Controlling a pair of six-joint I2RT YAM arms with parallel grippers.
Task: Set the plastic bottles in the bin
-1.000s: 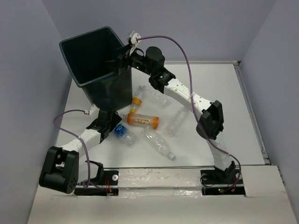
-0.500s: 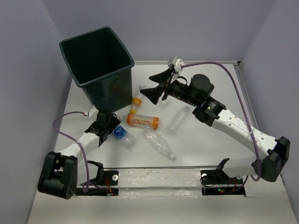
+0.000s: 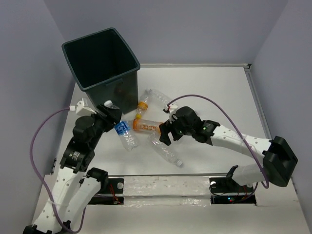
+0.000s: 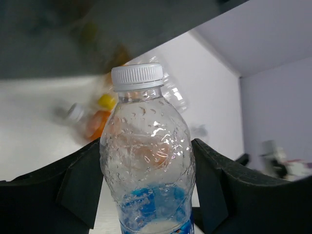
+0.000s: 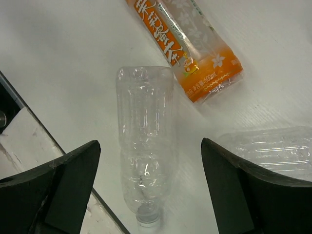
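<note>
Top external view, from the left: the left arm rises from its base at the near edge and leans in toward the bin, wrist bent, so that the left gripper sits just in front of the bin's near wall. Its fingers are clamped on either side of a blue-labelled bottle, which runs tilted through the grip. In the left wrist view the left gripper presses both flanks of that blue-labelled bottle, white cap pointing away.

Right of it, just off the bin's near right corner, lies an orange-capped bottle, and nearer than that an orange-labelled bottle on its side.

Further right, the right arm reaches out to a folded elbow well away from the bin, then stretches low back toward it. The right gripper hangs over a clear bottle, fingers spread wide and holding nothing. From the right wrist, the right gripper straddles that clear bottle without touching it, with the orange-labelled bottle beyond it.
</note>
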